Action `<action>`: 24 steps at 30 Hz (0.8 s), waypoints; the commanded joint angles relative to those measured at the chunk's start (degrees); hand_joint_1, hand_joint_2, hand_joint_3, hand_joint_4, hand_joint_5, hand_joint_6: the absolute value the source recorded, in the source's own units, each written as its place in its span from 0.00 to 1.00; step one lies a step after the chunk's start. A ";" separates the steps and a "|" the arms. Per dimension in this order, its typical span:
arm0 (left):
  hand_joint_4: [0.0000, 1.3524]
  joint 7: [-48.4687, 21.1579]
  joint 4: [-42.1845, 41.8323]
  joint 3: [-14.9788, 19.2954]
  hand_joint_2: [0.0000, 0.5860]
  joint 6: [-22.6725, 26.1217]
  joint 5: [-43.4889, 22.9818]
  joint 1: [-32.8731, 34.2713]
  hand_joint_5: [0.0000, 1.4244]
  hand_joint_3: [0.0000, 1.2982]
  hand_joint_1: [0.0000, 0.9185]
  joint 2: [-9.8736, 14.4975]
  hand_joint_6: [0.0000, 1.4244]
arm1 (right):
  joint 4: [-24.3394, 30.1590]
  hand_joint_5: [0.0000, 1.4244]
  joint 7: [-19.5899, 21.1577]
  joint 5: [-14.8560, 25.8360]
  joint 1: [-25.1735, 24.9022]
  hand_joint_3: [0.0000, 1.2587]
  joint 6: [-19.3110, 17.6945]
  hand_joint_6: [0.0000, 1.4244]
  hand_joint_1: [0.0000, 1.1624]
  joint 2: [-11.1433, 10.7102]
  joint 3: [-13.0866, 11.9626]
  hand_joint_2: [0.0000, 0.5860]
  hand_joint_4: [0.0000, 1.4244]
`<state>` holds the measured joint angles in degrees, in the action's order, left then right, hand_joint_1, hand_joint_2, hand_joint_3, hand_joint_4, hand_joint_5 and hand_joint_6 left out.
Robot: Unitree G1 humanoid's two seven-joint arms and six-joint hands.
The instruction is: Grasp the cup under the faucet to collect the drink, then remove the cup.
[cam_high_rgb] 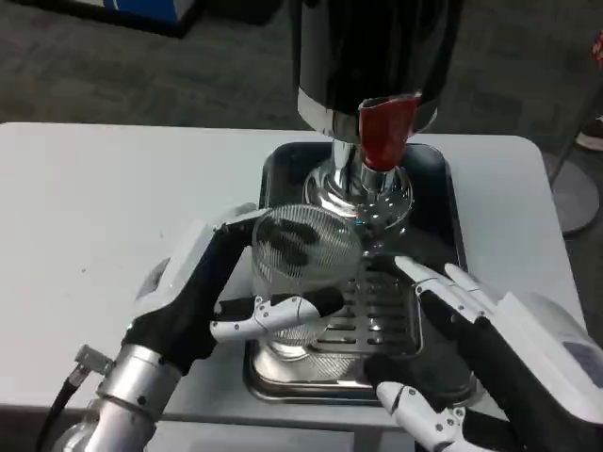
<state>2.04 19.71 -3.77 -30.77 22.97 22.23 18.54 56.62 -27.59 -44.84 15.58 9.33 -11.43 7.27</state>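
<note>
A clear ribbed cup (303,273) is held in the air above the metal drip tray (443,202), in front of and slightly left of the faucet. My left hand (221,282) grips the cup, fingers wrapped around its far side and thumb across its near side. The drink dispenser (372,56) is a dark shiny tank with a red tap lever (386,130) and a chrome base (360,188). My right hand (452,320) hovers open over the tray's right part, fingers pointing toward the cup, touching nothing. I cannot tell whether the cup holds liquid.
The drip tray sits right of the middle of the white table (113,207), close to its front edge. Bare tabletop stretches to the left. A round stand base (577,193) rests on the floor beyond the table's right edge.
</note>
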 commanded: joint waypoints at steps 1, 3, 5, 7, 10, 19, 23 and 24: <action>0.47 1.31 2.24 -1.58 0.33 0.03 1.35 0.72 0.38 0.51 0.31 0.13 0.08 | 0.63 0.02 0.18 0.07 0.42 0.07 0.34 0.00 0.21 0.28 0.05 0.72 0.06; 0.45 1.67 2.78 -2.31 0.32 0.11 1.64 1.09 0.37 0.50 0.30 0.07 0.08 | 0.52 0.02 0.18 0.06 0.21 0.07 0.41 0.00 0.21 0.33 0.12 0.72 0.06; 0.45 1.83 3.37 -3.18 0.32 0.42 2.05 1.48 0.37 0.50 0.29 0.19 0.08 | 0.44 0.02 0.20 0.02 0.06 0.07 0.45 0.00 0.21 0.39 0.25 0.72 0.06; 0.43 1.52 4.36 -4.06 0.32 1.02 2.24 1.97 0.37 0.49 0.27 0.18 0.08 | 0.41 0.02 0.19 -0.05 -0.04 0.07 0.52 0.00 0.21 0.45 0.36 0.72 0.06; 0.42 0.40 5.16 -5.18 0.32 2.19 2.08 2.65 0.35 0.48 0.25 0.41 0.07 | 0.35 0.02 0.24 -0.10 -0.11 0.07 0.64 0.00 0.21 0.51 0.40 0.72 0.07; 0.38 -2.61 6.68 -7.90 0.32 4.81 1.71 4.27 0.33 0.48 0.20 1.31 0.05 | 0.06 0.02 0.48 0.00 -0.27 0.07 0.91 0.00 0.21 0.75 0.36 0.72 0.07; 0.36 -3.52 7.68 -8.30 0.31 5.28 1.13 4.95 0.30 0.47 0.18 1.58 0.04 | -0.05 0.02 0.56 0.03 -0.20 0.07 0.97 0.00 0.21 0.89 0.31 0.72 0.07; 0.35 -4.18 7.76 -8.56 0.31 5.38 1.07 5.14 0.30 0.47 0.17 1.79 0.04 | -0.06 0.02 0.56 0.04 -0.18 0.08 0.99 0.00 0.21 0.92 0.31 0.72 0.07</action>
<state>1.55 25.19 -10.34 -27.86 22.93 28.78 19.58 56.62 -27.58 -44.85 14.94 10.09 -10.77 7.49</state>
